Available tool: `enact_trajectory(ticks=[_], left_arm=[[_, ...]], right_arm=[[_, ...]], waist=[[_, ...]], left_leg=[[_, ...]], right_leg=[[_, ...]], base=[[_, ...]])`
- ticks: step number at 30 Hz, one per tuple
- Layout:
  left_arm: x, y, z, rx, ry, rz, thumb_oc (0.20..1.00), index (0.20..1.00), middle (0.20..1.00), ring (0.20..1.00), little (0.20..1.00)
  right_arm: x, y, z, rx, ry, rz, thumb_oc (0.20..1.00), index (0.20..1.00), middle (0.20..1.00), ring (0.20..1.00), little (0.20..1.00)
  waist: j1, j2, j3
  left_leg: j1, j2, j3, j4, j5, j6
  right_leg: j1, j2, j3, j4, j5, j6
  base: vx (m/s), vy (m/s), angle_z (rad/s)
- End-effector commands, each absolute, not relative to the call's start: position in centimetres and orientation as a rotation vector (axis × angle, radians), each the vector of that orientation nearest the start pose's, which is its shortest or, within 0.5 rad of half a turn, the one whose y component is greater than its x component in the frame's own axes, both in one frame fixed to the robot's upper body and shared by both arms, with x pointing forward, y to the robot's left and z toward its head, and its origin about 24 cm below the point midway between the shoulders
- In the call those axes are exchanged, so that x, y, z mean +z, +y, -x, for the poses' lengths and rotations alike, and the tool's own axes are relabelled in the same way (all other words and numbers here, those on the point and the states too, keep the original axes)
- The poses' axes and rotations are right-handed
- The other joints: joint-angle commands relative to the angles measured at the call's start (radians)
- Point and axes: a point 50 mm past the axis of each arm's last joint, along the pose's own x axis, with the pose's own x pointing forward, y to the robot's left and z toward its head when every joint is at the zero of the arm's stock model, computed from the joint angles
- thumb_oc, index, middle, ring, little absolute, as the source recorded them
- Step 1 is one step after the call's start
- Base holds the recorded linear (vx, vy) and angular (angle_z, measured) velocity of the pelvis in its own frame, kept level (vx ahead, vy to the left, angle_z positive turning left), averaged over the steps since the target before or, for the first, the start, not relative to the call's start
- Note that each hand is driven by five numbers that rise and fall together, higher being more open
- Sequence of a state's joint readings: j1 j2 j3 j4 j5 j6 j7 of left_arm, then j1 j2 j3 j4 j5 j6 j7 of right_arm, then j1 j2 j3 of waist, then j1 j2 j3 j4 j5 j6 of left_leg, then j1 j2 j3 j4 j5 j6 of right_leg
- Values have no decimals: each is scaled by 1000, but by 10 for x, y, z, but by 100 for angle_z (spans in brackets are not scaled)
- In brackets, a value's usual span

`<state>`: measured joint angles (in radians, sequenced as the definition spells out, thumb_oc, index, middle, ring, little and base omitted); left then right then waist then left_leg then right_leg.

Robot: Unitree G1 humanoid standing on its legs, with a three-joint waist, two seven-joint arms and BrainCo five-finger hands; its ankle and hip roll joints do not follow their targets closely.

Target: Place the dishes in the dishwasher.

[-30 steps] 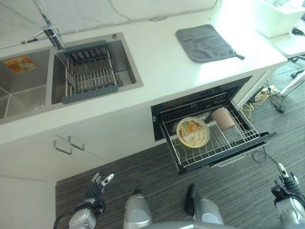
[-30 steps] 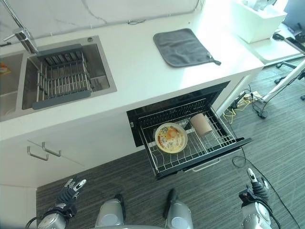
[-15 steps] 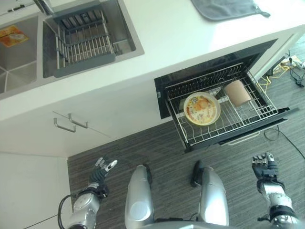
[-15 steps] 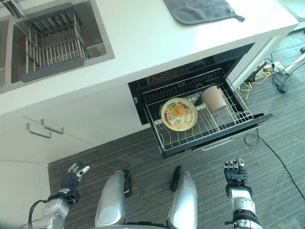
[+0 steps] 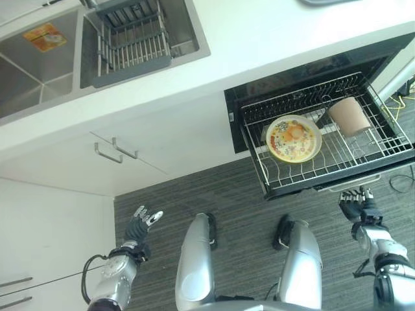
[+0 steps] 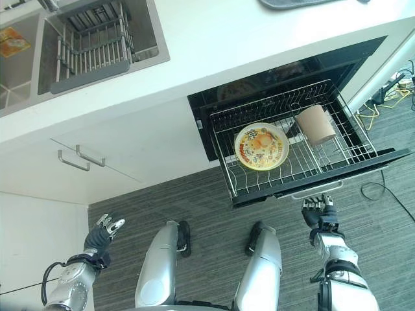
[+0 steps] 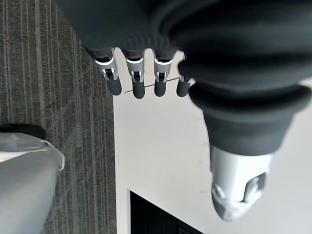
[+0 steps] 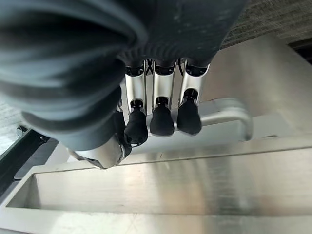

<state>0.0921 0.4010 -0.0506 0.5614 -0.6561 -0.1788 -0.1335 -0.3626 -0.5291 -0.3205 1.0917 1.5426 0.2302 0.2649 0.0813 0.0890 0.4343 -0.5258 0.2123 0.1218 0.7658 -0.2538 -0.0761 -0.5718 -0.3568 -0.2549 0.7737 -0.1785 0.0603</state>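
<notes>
The dishwasher drawer [image 5: 269,188] stands pulled out below the white counter, its wire rack [image 6: 337,152] exposed. A yellow patterned plate [image 5: 294,138] lies in the rack's middle, and a pinkish cup [image 5: 349,116] lies on its side to the right of it. My right hand [image 6: 318,210] is closed just below the drawer's front. In the right wrist view its fingertips [image 8: 162,119] are close to the silver handle [image 8: 226,111]; contact is unclear. My left hand [image 5: 139,223] hangs open and empty low over the floor, fingers [image 7: 139,80] straight, by the white cabinet.
A steel sink [image 5: 194,48] with a grey drying rack [image 5: 133,39] sits in the counter at upper left. Cabinet door handles [image 5: 117,149] jut out below it. A grey mat [image 6: 305,2] lies at the counter's far edge. Striped grey carpet [image 6: 207,207] covers the floor.
The camera has tilted down and shifted, so the whole scene slid. My right hand has moved down and across to the drawer's front handle. The left hand has stayed low.
</notes>
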Motion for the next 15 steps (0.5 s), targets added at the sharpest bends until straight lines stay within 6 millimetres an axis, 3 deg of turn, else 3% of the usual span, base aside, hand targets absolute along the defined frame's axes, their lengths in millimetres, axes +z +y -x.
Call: enact_trajectory(ticks=[1,7,15], left_arm=[[-50,273,-193,134,387,189,1000,1000,1000,1000,1000],[-44,273,-198,92,375,180,1000,1000,1000,1000,1000],[-36,273,-202,60,357,174,1000,1000,1000,1000,1000]], right_arm=[[-15,-348,-255,-472,90,-1283,200,200,200,200,200],[21,-369,-271,-419,72,-1149,200,200,200,200,200],[85,-372,-312,-291,17,-941,200,200,200,200,200]], waist=[[25,-8,-30],[50,8,-21],[73,11,-12]], left_leg=[[51,35,-26,-109,18,-44],[33,20,-41,-126,30,-41],[20,12,-53,-143,43,-41]], right_leg=[[48,-81,63,-4,-36,86],[30,-82,60,-7,-34,86],[26,-78,53,-24,-30,82]], base=[[0,0,0],[7,0,3],[6,3,3]])
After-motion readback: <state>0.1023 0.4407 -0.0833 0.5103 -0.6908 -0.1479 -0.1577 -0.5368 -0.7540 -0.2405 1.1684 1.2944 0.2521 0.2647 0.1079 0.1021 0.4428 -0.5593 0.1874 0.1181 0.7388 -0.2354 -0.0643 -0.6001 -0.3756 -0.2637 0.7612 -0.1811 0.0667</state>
